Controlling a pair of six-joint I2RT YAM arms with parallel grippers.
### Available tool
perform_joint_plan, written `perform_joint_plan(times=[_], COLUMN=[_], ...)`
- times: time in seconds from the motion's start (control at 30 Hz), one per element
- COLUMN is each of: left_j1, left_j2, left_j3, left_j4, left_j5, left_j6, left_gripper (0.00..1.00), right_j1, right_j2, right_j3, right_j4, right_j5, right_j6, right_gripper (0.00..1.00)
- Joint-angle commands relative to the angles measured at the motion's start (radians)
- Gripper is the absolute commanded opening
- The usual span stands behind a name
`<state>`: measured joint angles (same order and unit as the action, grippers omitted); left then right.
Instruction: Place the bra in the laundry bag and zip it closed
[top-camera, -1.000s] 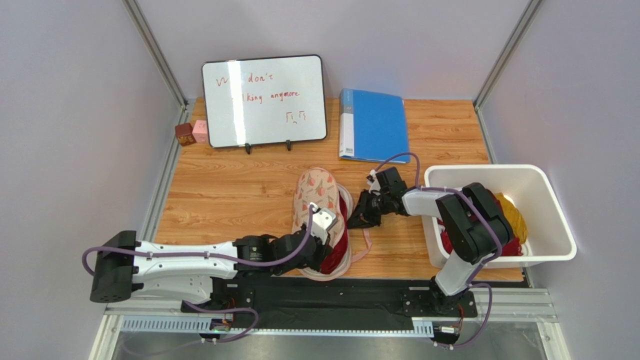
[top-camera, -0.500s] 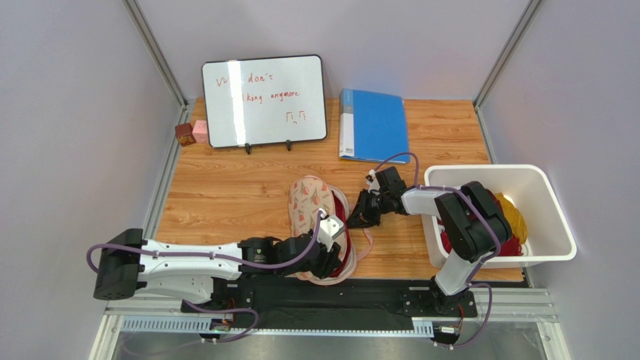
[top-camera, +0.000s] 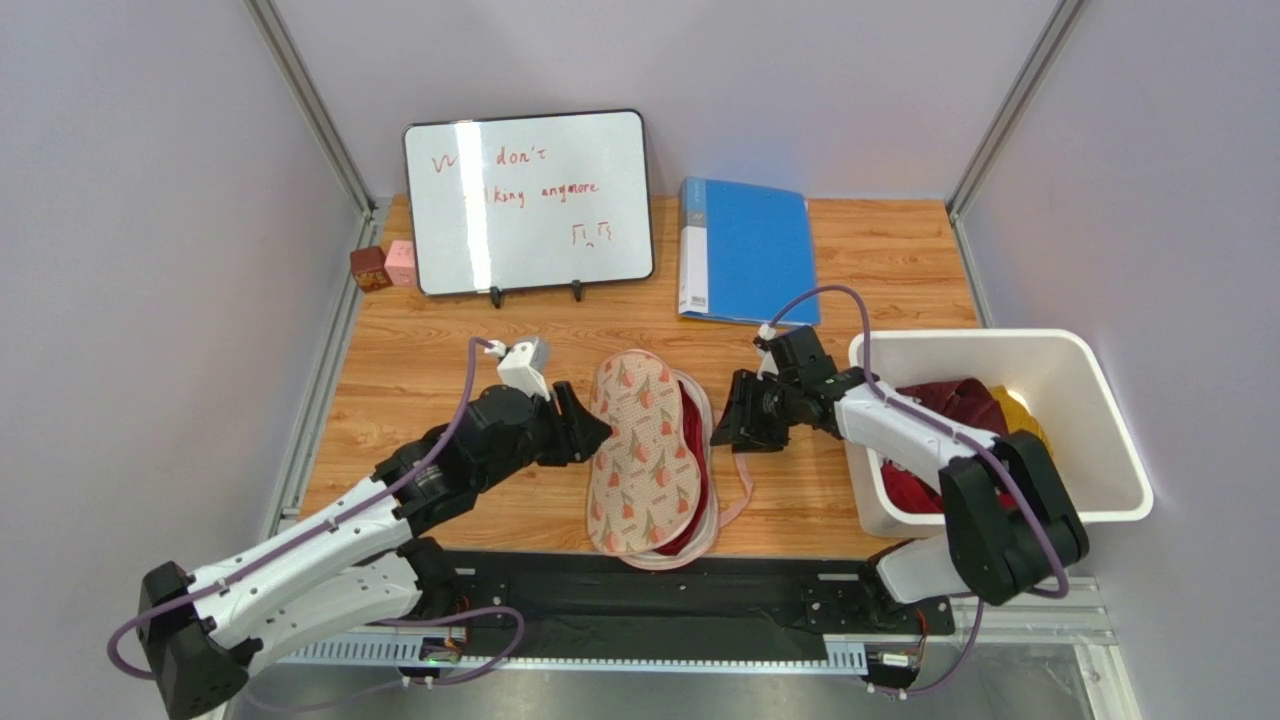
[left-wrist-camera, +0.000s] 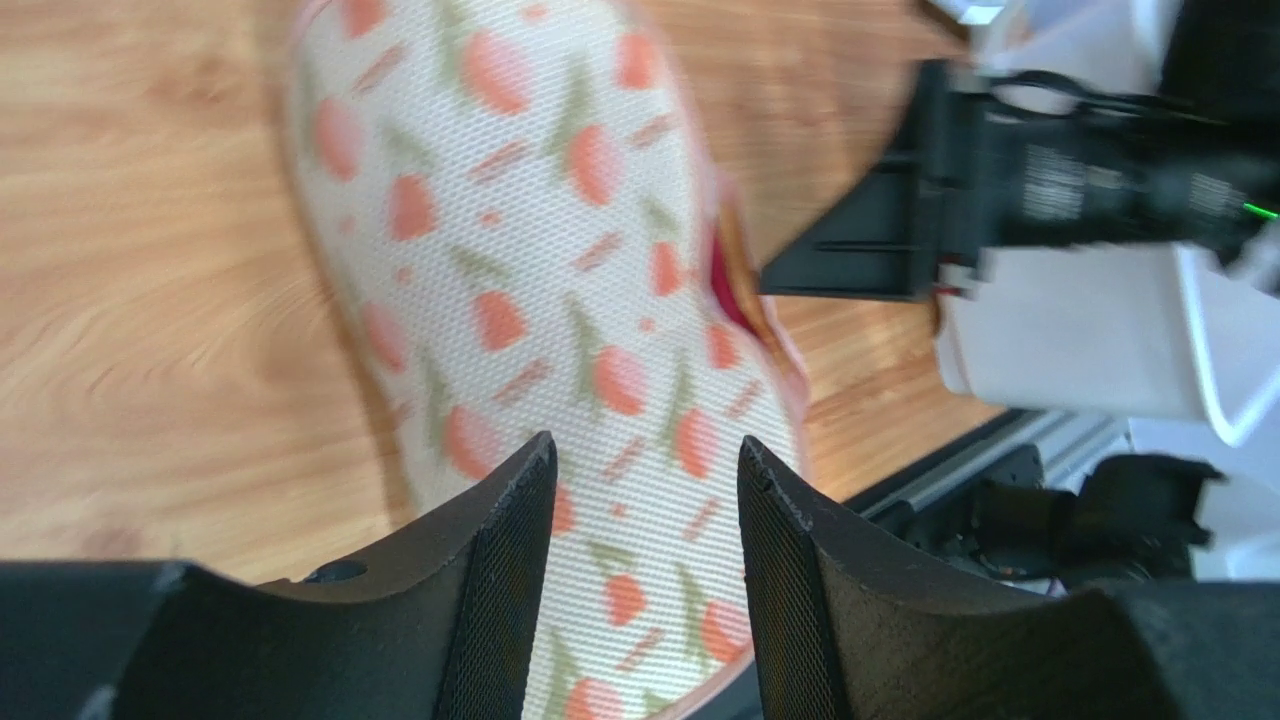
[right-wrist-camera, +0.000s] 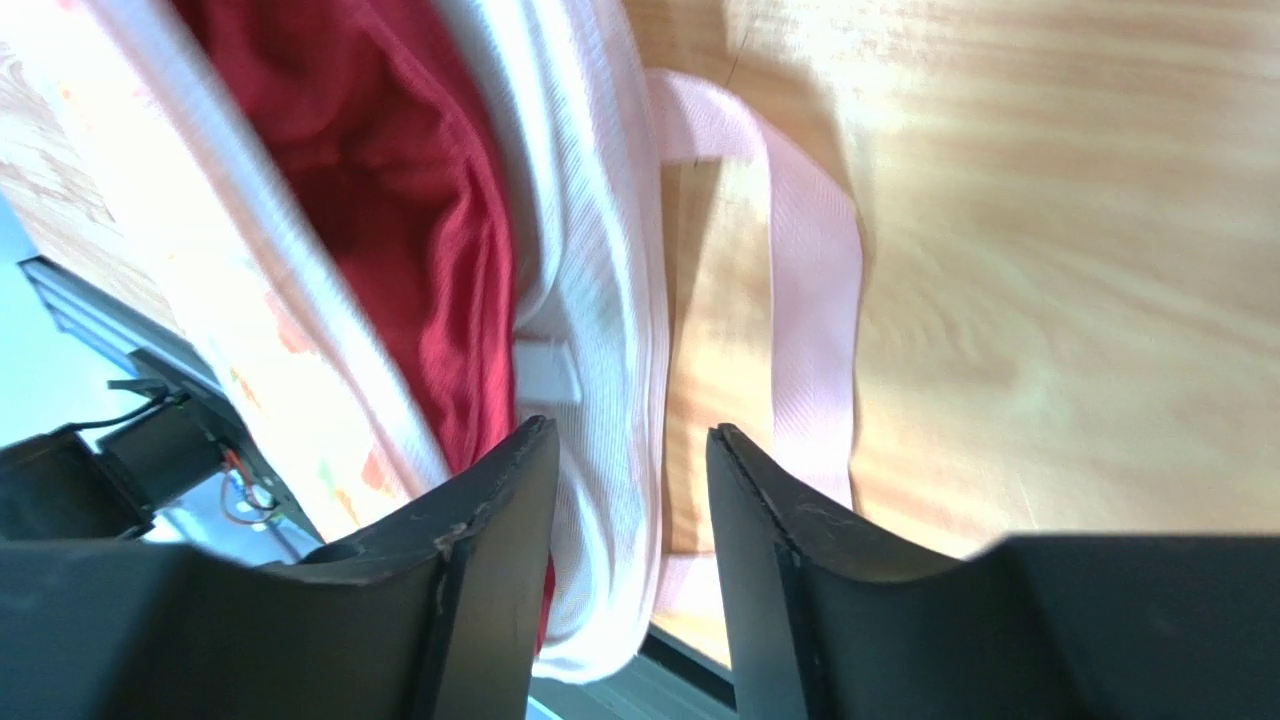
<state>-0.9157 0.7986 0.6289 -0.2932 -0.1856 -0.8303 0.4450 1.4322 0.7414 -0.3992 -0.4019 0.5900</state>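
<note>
The laundry bag (top-camera: 643, 450) lies in the middle of the table, its leaf-print flap up. The dark red bra (top-camera: 696, 432) shows through the bag's open right edge. In the right wrist view the bra (right-wrist-camera: 376, 195) sits inside the pale lining (right-wrist-camera: 586, 225), with a pink strap (right-wrist-camera: 812, 300) on the wood beside it. My left gripper (top-camera: 586, 426) hovers open at the bag's left edge; in its wrist view the print (left-wrist-camera: 571, 300) fills the gap between the jaws (left-wrist-camera: 646, 465). Open too, my right gripper (top-camera: 736, 426) (right-wrist-camera: 631, 443) stands over the bag's right rim, holding nothing.
A white bin (top-camera: 992, 342) with red and yellow clothes (top-camera: 977, 402) stands at the right. A whiteboard (top-camera: 526, 203), a blue folder (top-camera: 747, 251) and two small blocks (top-camera: 383, 266) line the back. The rail runs along the near edge.
My left gripper let go of the bag's flap and swung from its front end to its left side. The flap now lies over the bra. My right gripper opened.
</note>
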Motion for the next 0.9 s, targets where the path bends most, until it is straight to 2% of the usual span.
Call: perform_joint_plan(times=[0.0,0.07,0.2,0.27,0.37,0.43,0.47,0.67,0.87], left_j1=[0.119,0.136,0.150,0.153,0.153,0.153,0.153,0.153,0.152], left_j2=[0.011,0.048,0.117,0.120,0.102,0.105,0.117,0.191,0.280], left_j3=[-0.087,-0.123,-0.147,-0.173,-0.230,-0.251,-0.253,-0.268,-0.293], left_j4=[-0.106,-0.065,-0.095,-0.093,-0.046,-0.044,-0.056,-0.008,0.107], left_j5=[0.176,0.231,0.196,0.158,0.137,0.124,0.111,0.135,0.179], left_j6=[-0.122,-0.135,-0.207,-0.242,-0.279,-0.283,-0.285,-0.273,-0.286], left_gripper=[0.54,0.53,0.49,0.41,0.37,0.34,0.33,0.32,0.31], right_j1=[0.026,0.026,0.027,0.038,0.088,0.138,0.182,0.261,0.262], right_j2=[-0.113,-0.160,-0.229,-0.266,-0.299,-0.326,-0.332,-0.334,-0.190], right_j3=[-0.003,-0.022,-0.100,-0.141,-0.198,-0.234,-0.243,-0.307,-0.343], right_j4=[-0.116,-0.139,-0.135,-0.144,-0.167,-0.161,-0.155,-0.080,0.117], right_j5=[0.091,0.081,0.031,0.035,0.069,0.093,0.098,0.132,0.037], right_j6=[-0.050,-0.042,0.019,0.083,0.145,0.181,0.215,0.330,0.416], right_gripper=[0.52,0.53,0.50,0.42,0.28,0.26,0.22,0.11,0.07])
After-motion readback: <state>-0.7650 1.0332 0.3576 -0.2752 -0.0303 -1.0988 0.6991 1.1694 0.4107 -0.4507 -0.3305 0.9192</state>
